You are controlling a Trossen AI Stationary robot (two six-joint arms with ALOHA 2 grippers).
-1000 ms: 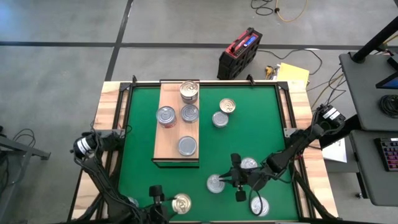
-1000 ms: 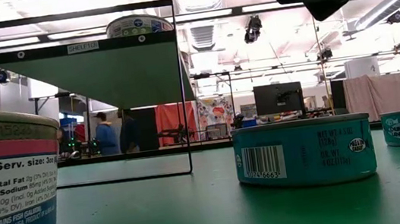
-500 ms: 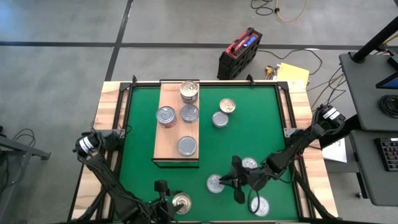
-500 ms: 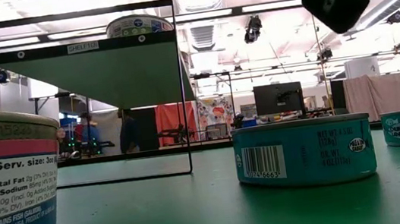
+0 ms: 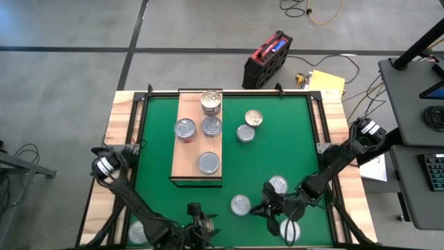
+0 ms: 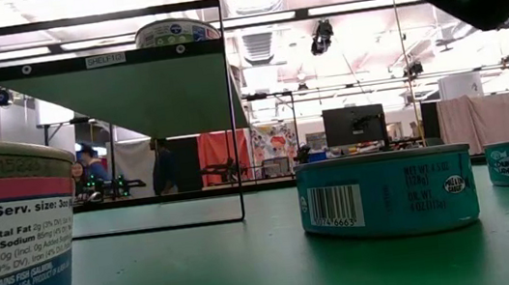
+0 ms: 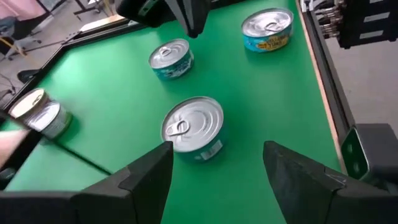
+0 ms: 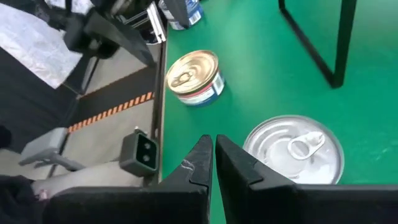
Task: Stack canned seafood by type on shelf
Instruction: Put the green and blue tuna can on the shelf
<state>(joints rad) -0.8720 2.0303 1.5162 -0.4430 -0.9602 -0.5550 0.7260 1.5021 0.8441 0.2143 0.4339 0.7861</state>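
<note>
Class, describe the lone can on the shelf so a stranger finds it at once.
Find the wooden shelf on the green mat. Three cans cluster at its far end; this silver-lidded can sits alone at the opposite end.

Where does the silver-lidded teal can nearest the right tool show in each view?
High view: the teal can sits low in the picture, near the middle, just left of the right tool.
Low view: right of centre, barcode facing the camera.
Left wrist view: nearest can, just beyond that arm's fingers.
Right wrist view: beside the shut fingers.
Shared landmark: the right tool, close to the can in the high and right wrist views.
</note>
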